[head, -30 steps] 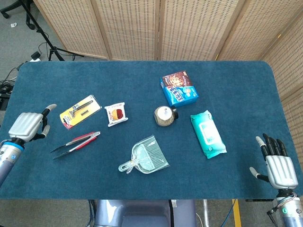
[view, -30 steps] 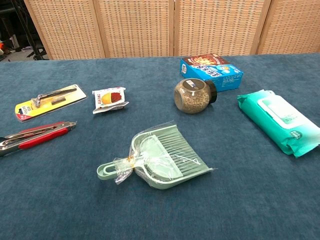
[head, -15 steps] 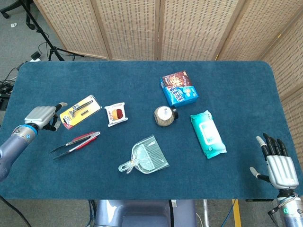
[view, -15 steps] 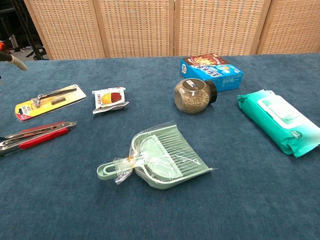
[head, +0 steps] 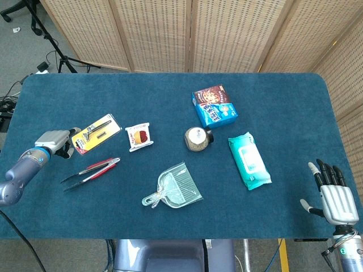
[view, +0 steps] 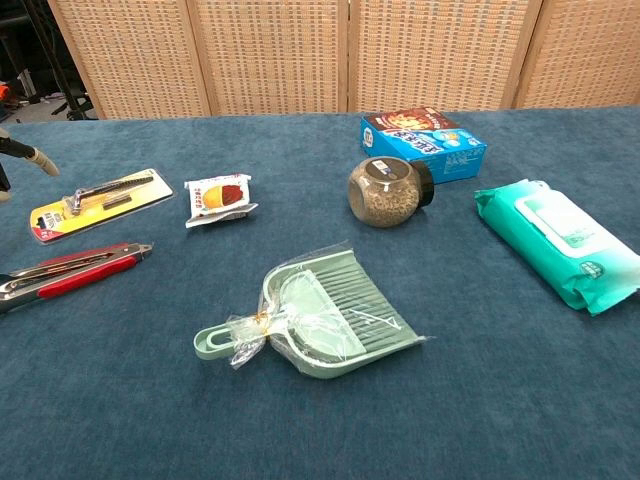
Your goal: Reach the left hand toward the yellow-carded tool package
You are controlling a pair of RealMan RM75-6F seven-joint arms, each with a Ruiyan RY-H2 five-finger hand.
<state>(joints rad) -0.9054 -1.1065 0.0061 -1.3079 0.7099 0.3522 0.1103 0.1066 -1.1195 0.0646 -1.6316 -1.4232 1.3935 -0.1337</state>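
Note:
The yellow-carded tool package (head: 97, 134) lies flat at the table's left, holding a dark metal tool; the chest view shows the tool package (view: 98, 203) too. My left hand (head: 54, 141) hovers just left of the card's near end, fingers apart and holding nothing. In the chest view only a fingertip of that left hand (view: 22, 154) pokes in at the left edge. My right hand (head: 333, 195) hovers over the table's front right corner, fingers spread and holding nothing.
Red-handled tongs (head: 91, 172) lie just in front of the package. A snack packet (head: 139, 136) sits to its right. Further right are a bagged green dustpan (head: 173, 187), a glass jar (head: 196, 139), a blue box (head: 214, 106) and a wipes pack (head: 248, 160).
My left hand has come in from the table's left edge and now sits close beside the yellow card. The right hand has stayed put.

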